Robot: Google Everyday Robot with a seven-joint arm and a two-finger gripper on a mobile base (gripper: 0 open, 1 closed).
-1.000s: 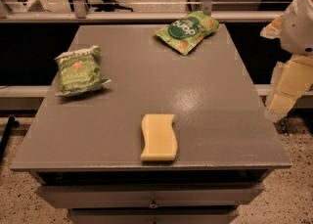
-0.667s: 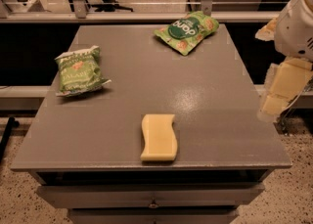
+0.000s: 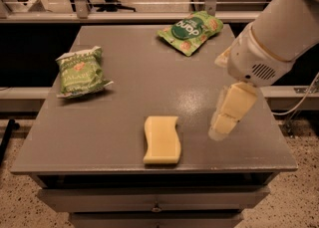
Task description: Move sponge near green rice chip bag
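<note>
Sponge [image 3: 161, 140]: pale yellow slab, wavy long sides, lying flat by front edge of worktop [image 3: 149, 82], about mid-width. End effector [image 3: 220, 130]: hangs to right of sponge, apart from it, low over worktop toward right edge; open. Green rice chip bag [image 3: 192, 32]: back edge, toward right corner, well apart from sponge. Duller crinkled green bag [image 3: 79, 71]: left edge. Worktop grey, matte; drawer [image 3: 154, 199] under front. Speckled floor [image 3: 299, 207]; metal rail [image 3: 149, 17] behind, possibly chair base beyond.
</note>
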